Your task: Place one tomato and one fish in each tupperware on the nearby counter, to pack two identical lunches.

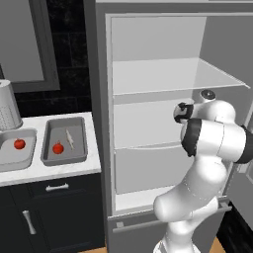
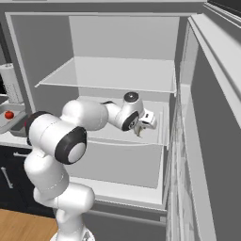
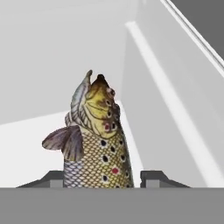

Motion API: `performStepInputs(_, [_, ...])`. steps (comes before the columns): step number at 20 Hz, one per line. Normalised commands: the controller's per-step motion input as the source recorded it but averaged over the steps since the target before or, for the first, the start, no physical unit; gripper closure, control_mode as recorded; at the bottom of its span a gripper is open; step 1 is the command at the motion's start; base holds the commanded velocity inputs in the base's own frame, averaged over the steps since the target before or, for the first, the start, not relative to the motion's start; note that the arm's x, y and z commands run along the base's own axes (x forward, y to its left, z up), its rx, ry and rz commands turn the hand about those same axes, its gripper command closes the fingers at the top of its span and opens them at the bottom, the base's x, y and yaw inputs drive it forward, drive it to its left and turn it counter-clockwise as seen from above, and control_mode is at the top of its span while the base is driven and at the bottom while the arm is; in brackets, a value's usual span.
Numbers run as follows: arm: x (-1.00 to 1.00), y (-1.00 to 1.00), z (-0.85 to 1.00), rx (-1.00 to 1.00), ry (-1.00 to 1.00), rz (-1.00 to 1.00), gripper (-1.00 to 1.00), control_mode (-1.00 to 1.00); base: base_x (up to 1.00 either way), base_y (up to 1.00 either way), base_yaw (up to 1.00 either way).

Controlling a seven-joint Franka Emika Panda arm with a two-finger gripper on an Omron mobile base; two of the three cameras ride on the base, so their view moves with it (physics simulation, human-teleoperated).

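Holding: gripper [image 3: 98,178], jaws narrowed around spotted fish [image 3: 97,144] inside fridge [image 1: 158,74]
Darker tupperware [image 1: 49,153]: tomato [image 1: 58,147], fish
Lighter tupperware [image 1: 27,155]: tomato [image 1: 19,144]

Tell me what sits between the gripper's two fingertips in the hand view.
A spotted fish stands between the fingertips of the gripper, head pointing away, over the white fridge shelf.

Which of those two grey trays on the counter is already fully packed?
The darker tupperware, nearer the fridge: it holds a tomato and a fish. The lighter tupperware holds just a tomato.
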Motion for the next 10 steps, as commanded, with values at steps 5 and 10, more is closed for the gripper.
performStepInputs(5, [-0.92, 0.00, 0.00, 0.01, -0.11, 0.00, 1.00, -1.00, 0.00, 0.00, 0.00])
performStepInputs(10, [-1.00, 0.00, 0.38, 0.01, -0.29, 0.00, 1.00, -1.00, 0.00, 0.00, 0.00])
